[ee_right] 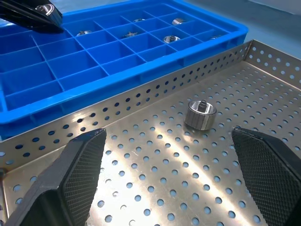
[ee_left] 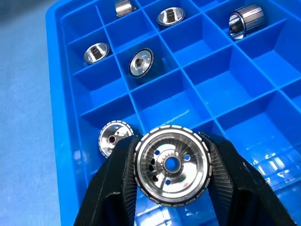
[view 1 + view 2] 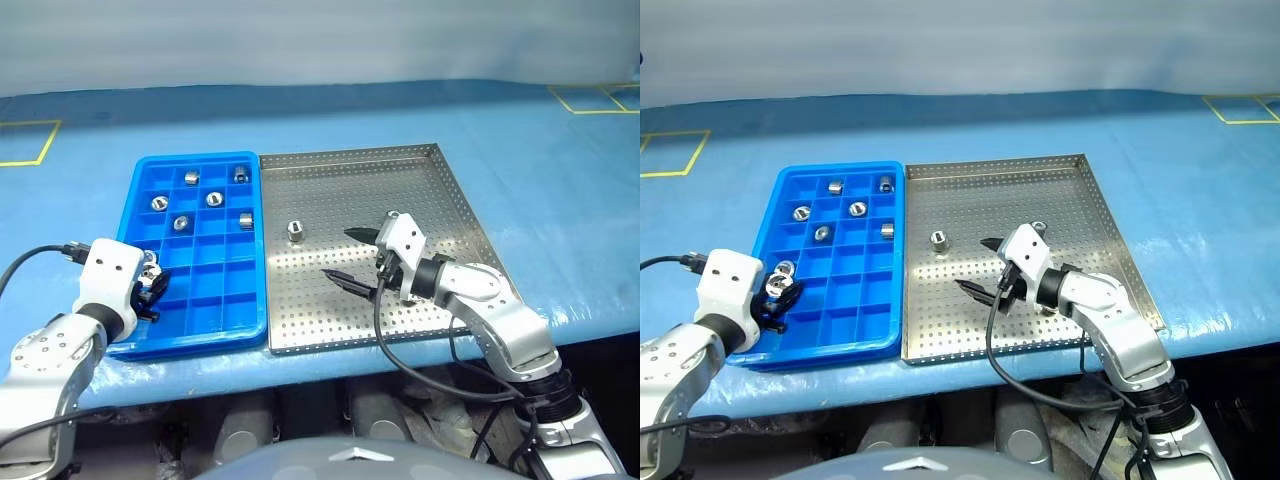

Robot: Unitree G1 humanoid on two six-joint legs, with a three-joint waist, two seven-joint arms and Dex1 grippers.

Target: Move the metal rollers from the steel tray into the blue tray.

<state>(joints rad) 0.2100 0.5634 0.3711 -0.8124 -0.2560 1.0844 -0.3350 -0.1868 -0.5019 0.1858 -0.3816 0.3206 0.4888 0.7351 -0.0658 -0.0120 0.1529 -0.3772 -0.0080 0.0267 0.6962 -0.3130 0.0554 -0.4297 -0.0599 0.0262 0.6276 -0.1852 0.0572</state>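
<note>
roller (image 2: 171, 170) in left hand (image 2: 172, 188) above blue tray (image 2: 244, 89)

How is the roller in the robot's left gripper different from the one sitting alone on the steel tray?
The held roller is pinched in the shut left gripper above the blue tray; the lone roller stands free on the steel tray, beyond the open right gripper's fingertips, untouched. Both are shiny, round metal.
</note>
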